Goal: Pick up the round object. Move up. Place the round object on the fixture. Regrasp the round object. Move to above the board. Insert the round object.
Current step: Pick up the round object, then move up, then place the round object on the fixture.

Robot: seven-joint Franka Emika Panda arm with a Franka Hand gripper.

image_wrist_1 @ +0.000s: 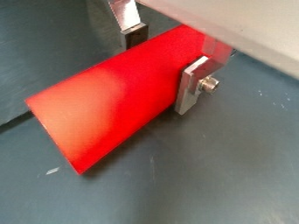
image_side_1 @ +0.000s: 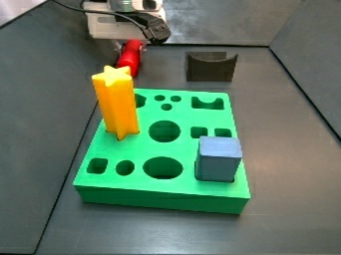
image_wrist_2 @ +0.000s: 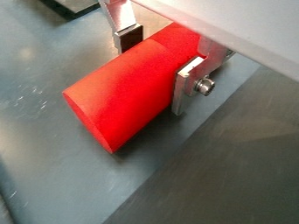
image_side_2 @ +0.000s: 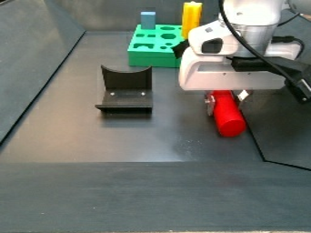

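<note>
Jaws closed around the round object [image_wrist_1: 111, 105], the red peg; both wrist views show a silver finger plate [image_wrist_2: 187, 86] pressed flat on one flank and a dark-padded finger [image_wrist_1: 132, 33] on the opposite flank, so the gripper [image_wrist_1: 163, 61] clamps it around its middle. Most of the peg sticks out past the fingers, its rounded ends clear of them. Peg is level; whether it touches the floor cannot be told.

Floor is dark grey, matte, lightly scuffed, with a seam line running under the peg in a side view [image_side_2: 261, 150]. Dark walls [image_side_2: 36, 36] box in the workspace.

In a side view the gripper [image_side_2: 226, 95] hangs under the white wrist housing, with the peg [image_side_2: 227, 116] level below it. The fixture [image_side_2: 124, 89] sits on the floor beside the gripper, apart from it. The board [image_side_1: 167, 149] lies well away, carrying a yellow star peg [image_side_1: 116, 100] upright and a blue-grey cube [image_side_1: 218, 159].
</note>
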